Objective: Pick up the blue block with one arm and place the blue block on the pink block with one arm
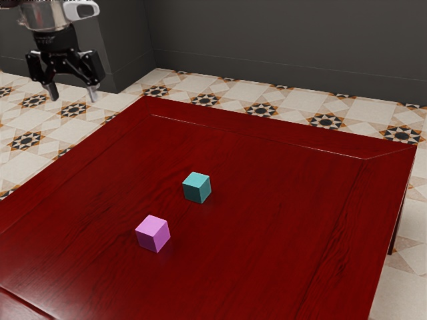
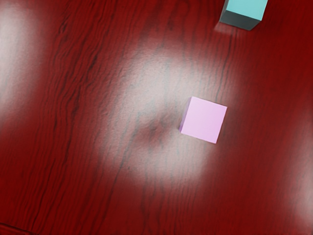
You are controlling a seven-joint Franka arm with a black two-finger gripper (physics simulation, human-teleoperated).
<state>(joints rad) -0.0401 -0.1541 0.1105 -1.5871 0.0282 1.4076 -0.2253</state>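
The blue block [image 1: 197, 187] sat flat on one face near the middle of the exterior view, untouched, its sides turned at a slant to the table's edges. Down and toward the exterior view's left of it, near but apart, sat the pink block [image 1: 153, 233], also flat, with its top face bare. In the wrist view the pink block [image 2: 203, 119] lay almost under the hand, with the blue block [image 2: 243, 12] beyond it and partly cut off by the frame. The red wooden table [image 1: 287, 220] bore both blocks. No box, tray or bowl was to be seen, so nothing sat inside anything. The gripper [image 1: 71, 90] hung high in the upper left of the exterior view, well apart from both blocks, its two fingers spread with nothing between them. Behind it lay the patterned tile floor [image 1: 300, 100] and a dark wall [image 1: 267, 33]. Judged from this, the task stood at its first step, with the pick-up not yet done. The next move seemed to call for carrying the hand over the blue block rather than the pink one, turning the fingers to face two opposite sides, lowering them around it and then closing.
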